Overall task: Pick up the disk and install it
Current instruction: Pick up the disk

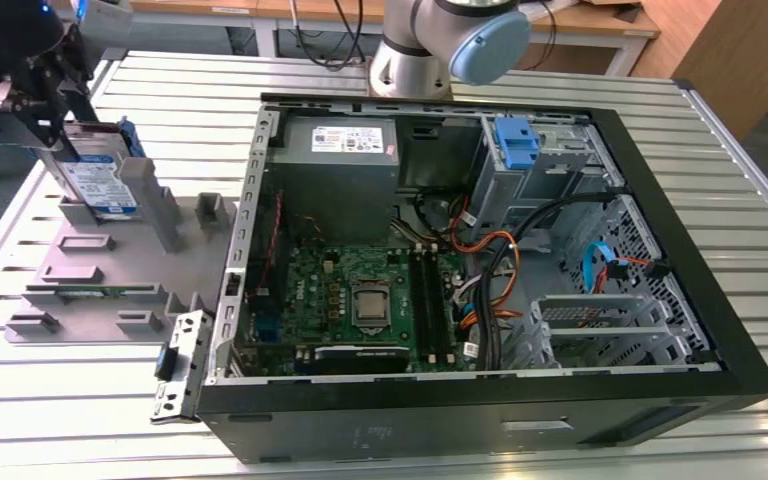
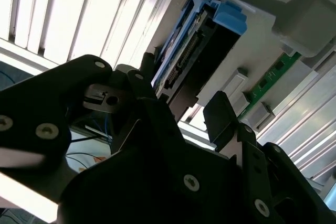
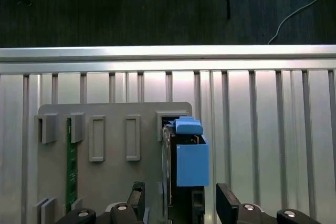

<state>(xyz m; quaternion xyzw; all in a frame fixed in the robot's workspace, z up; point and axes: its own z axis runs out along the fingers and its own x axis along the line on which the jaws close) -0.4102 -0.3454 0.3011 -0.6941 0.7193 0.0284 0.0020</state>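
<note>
Up close, the end effector gapes wide, one finger off each face of the disk, a gap on both sides; the disk stands on edge in a slot by the rim of the grey holder; beyond lies bare slatted desk; the open computer case sits well apart.

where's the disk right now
The disk stands on edge in the grey holder at the exterior view's left, beside the computer case, with the open gripper straddling it.
</note>
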